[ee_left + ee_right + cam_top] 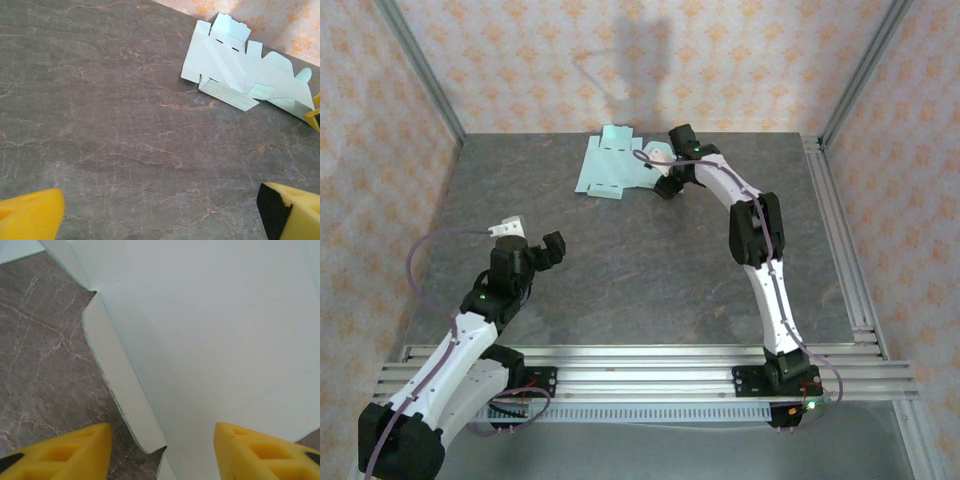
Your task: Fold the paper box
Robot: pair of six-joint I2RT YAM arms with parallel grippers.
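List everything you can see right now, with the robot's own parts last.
paper box: one, pale mint, a flat unfolded sheet at the table's far centre.
table: one, dark grey marbled, under everything.
wall panels: three, peach patterned, at the back and both sides.
frame rails: several, silver, along the near edge and the right side.
left arm: one, white and black, near left, away from the sheet.
right arm: one, white and black, reaching to the sheet's right end.
left pincer: one, yellow-tipped, open, over bare table.
right pincer: one, yellow-tipped, open, over the sheet's edge.
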